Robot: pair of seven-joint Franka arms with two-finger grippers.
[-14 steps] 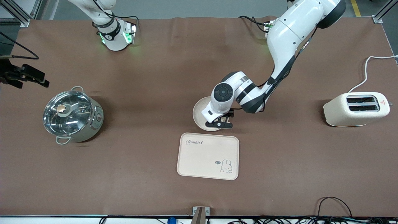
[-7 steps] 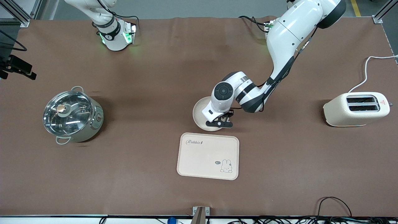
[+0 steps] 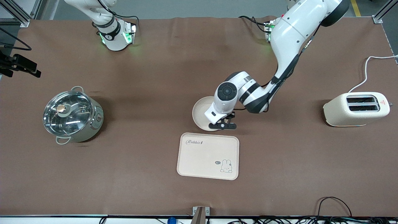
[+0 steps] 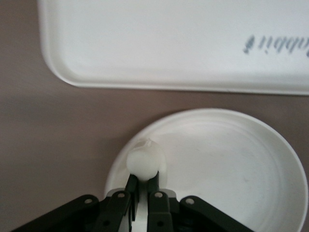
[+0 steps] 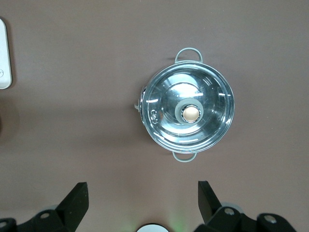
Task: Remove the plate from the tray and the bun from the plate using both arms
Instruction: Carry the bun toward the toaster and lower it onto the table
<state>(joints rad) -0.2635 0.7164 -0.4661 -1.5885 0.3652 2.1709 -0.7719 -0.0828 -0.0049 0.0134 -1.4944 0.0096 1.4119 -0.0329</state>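
Note:
The plate [image 3: 200,112] lies on the table just farther from the front camera than the rabbit tray [image 3: 207,156]. My left gripper [image 3: 222,125] is shut on the bun [image 4: 144,162] and holds it low over the plate's rim [image 4: 231,164], on the side toward the tray [image 4: 193,43]. The bun is hidden under the wrist in the front view. My right gripper [image 3: 21,66] is open and empty, high over the right arm's end of the table. In the right wrist view its fingers [image 5: 75,200] stand wide apart above the bare cloth beside the pot [image 5: 188,113].
A steel pot with a glass lid [image 3: 73,115] stands toward the right arm's end. A cream toaster [image 3: 356,109] with a white cord stands toward the left arm's end. The brown cloth covers the table.
My left gripper with the bun has shifted slightly toward the left arm's end over the plate's rim. My right gripper has drifted a little at the edge of the front view.

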